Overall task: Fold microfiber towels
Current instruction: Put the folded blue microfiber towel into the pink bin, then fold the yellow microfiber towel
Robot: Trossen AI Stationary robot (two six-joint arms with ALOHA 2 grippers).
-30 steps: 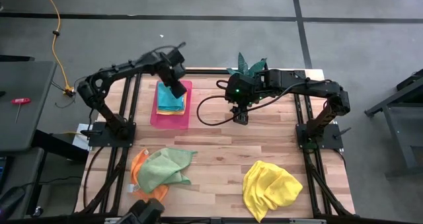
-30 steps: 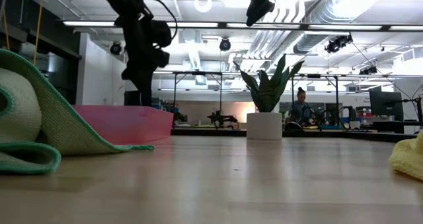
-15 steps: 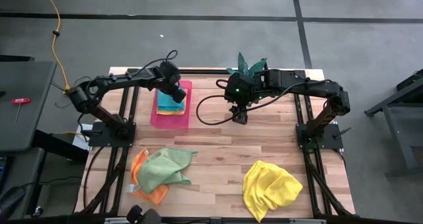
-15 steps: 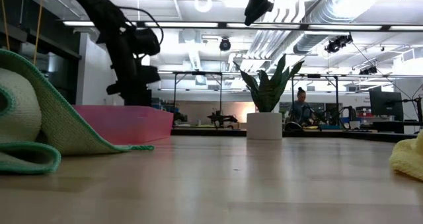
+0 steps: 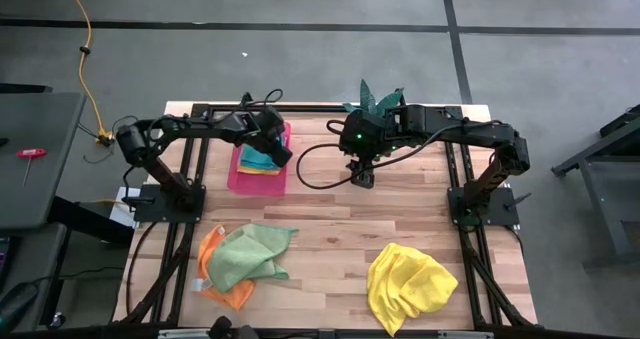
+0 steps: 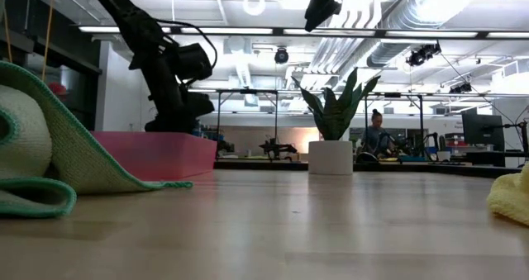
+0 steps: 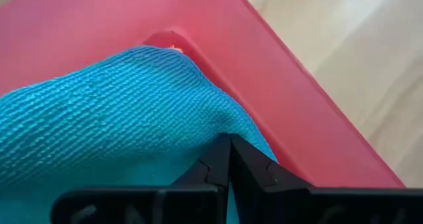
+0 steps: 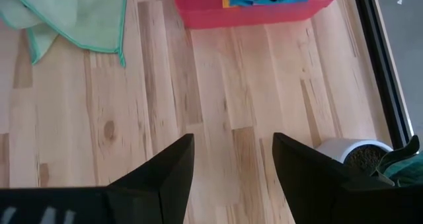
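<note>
Towels lie in three places in the high view. A pink tray [image 5: 258,175] near the far edge of the wooden table [image 5: 340,214] holds a teal towel [image 5: 256,155] on top of a yellow towel [image 5: 262,167]. Toward the near left corner a light green towel [image 5: 248,255] is draped loosely over an orange towel [image 5: 214,279], and a second, crumpled yellow towel [image 5: 408,283] sits near the near right corner. The left pincer [image 5: 278,152] is down over the tray's right side, while the right pincer [image 5: 364,177] hangs above bare table to the right of the tray, just in front of a potted plant [image 5: 374,99].

From the low view, the tray's pink wall [image 6: 157,155] stands behind the light green cloth [image 6: 58,156]; the left arm reaches down behind that wall, its pincer hidden. The plant's white pot [image 6: 331,157] stands at the middle, and a person [image 6: 376,133] sits far back in the room.

Through the left wrist view, the left pincer [image 7: 228,159] has its two dark fingers pressed fully together, tips resting on the teal towel [image 7: 112,118] close to the tray's inner wall [image 7: 277,118]; no cloth shows pinched between them.

Through the right wrist view, the right pincer [image 8: 232,159] stands partly open with nothing between its fingers, above bare wood, the tray [image 8: 251,12] and the green cloth [image 8: 79,12] beyond.
</note>
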